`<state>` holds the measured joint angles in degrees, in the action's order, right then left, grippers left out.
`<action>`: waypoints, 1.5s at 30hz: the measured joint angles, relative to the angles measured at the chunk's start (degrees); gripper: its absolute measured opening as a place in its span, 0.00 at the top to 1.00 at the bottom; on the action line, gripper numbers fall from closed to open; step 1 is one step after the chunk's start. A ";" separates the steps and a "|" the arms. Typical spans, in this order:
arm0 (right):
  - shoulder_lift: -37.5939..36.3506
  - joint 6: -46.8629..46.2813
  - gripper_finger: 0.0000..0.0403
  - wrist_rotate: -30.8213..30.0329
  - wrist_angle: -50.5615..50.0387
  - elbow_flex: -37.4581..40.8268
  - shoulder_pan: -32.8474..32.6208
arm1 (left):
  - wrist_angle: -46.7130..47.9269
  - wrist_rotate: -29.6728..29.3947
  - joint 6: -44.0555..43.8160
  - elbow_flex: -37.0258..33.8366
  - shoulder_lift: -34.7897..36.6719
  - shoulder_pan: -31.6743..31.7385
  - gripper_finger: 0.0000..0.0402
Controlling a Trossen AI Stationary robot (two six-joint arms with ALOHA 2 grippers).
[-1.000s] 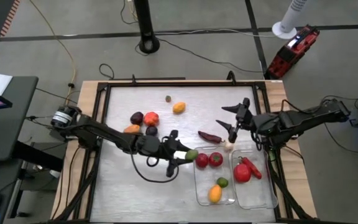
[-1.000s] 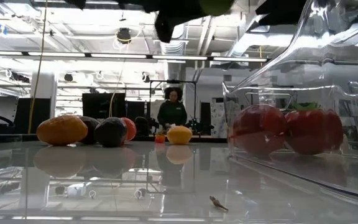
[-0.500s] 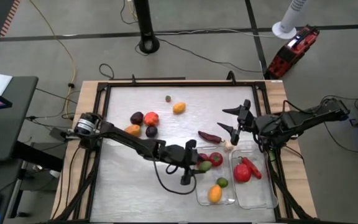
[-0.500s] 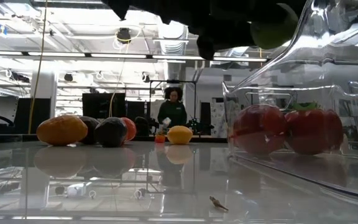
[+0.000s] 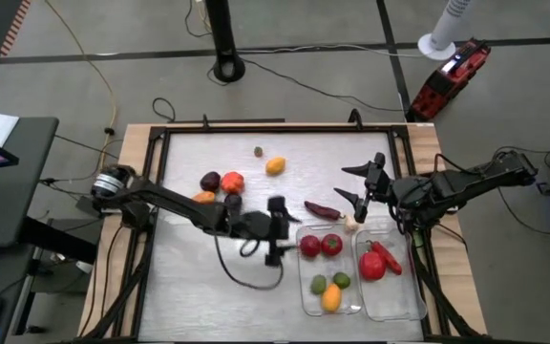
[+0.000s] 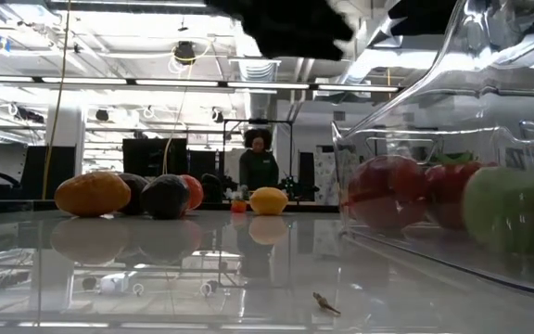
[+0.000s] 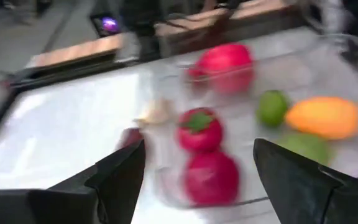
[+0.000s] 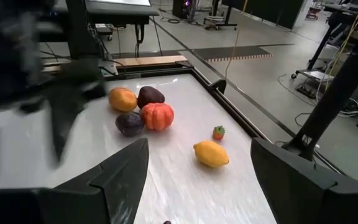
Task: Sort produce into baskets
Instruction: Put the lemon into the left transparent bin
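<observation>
L gripper [image 5: 276, 230] wide, empty, just beside left bin [image 5: 304, 287]; green fruit [image 5: 319, 284] lies inside w/ orange one [image 5: 330, 298]. R gripper [image 5: 359, 184] wide, above dark pepper [image 5: 322, 209].

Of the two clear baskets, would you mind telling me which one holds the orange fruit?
The left basket, nearer the left claw: it holds the orange fruit with two green and two red pieces. The right basket holds only red produce.

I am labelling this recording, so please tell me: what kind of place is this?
Probably a robotics lab or workshop: an open hall with ceiling strip lights, cables across the concrete floor, and a framed table where two robot arms sort produce.
</observation>
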<state>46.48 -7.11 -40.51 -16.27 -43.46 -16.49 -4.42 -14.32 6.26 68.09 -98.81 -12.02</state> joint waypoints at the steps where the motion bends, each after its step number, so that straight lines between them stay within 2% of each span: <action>1: 0.00 0.00 0.23 0.00 -0.04 0.00 -0.04 | -0.74 -0.23 0.13 -2.00 2.00 1.26 0.30; 5: 0.24 0.00 0.23 0.02 0.03 0.00 -0.13 | -8.23 0.97 -2.52 -10.81 8.24 8.28 0.32; 9: 0.83 0.04 0.23 0.02 0.55 0.00 0.11 | -13.80 3.70 -8.81 -17.44 8.66 16.26 0.33; 14: 1.21 0.07 0.23 0.03 0.77 -0.02 1.09 | -14.67 3.71 -12.99 -18.84 4.45 24.50 0.33; 18: 1.48 0.13 0.23 0.04 1.05 -0.02 1.27 | -15.81 4.09 -14.34 -18.41 1.88 28.82 0.31; 21: 1.57 0.61 0.23 0.09 0.91 -0.02 1.27 | -15.39 6.50 -14.57 -17.56 -0.72 31.49 0.28; 25: 1.62 0.82 0.23 0.11 0.96 -0.02 1.23 | -13.87 8.48 -14.35 -14.57 -4.11 33.56 0.24; 29: 1.62 0.94 0.23 0.31 1.08 -0.02 1.15 | -11.34 7.99 -13.02 -12.28 -7.88 34.64 0.21; 38: 1.64 1.13 0.23 0.48 1.10 -0.02 1.16 | -7.85 7.67 -10.44 -10.18 -12.98 35.26 0.21; 41: 1.64 1.12 0.23 0.48 1.09 -0.02 1.16 | -7.87 7.57 -10.54 -10.05 -12.92 35.26 0.24; 45: 1.64 1.11 0.23 0.48 1.07 -0.02 1.16 | -7.28 7.56 -10.36 -10.12 -12.34 35.26 0.36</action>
<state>48.12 -6.00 -40.03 -15.20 -43.48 -15.33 -11.71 -6.75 -4.10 57.98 -111.14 23.24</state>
